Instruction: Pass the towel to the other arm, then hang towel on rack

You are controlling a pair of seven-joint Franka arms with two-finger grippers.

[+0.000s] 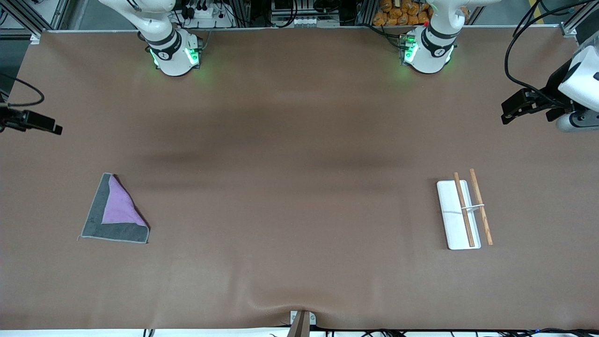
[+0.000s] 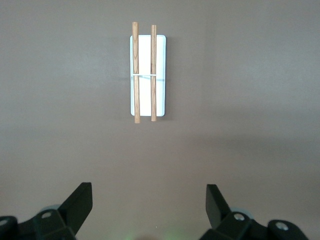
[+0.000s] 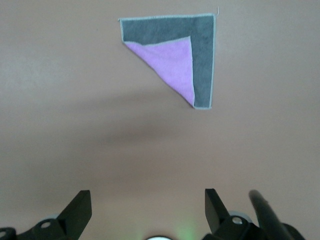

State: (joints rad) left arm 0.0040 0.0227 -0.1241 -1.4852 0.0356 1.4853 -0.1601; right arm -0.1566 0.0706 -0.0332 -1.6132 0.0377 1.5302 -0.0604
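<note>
The towel point(image 1: 117, 210) lies flat on the table toward the right arm's end, folded into a triangle with the purple face over the dark grey one. It also shows in the right wrist view point(image 3: 175, 55). The rack point(image 1: 463, 213) stands toward the left arm's end, with two wooden rods over a white base; the left wrist view shows it too point(image 2: 147, 70). My right gripper point(image 3: 147, 207) is open and empty, held high at the right arm's end of the table point(image 1: 35, 122). My left gripper point(image 2: 148, 205) is open and empty, held high at the left arm's end point(image 1: 519, 106).
A brown mat point(image 1: 299, 140) covers the whole table. The two arm bases point(image 1: 175, 51) point(image 1: 428, 51) stand along the table's edge farthest from the front camera. A small metal bracket point(image 1: 302, 320) sits at the edge nearest the front camera. Black cables point(image 1: 519, 51) hang by the left arm.
</note>
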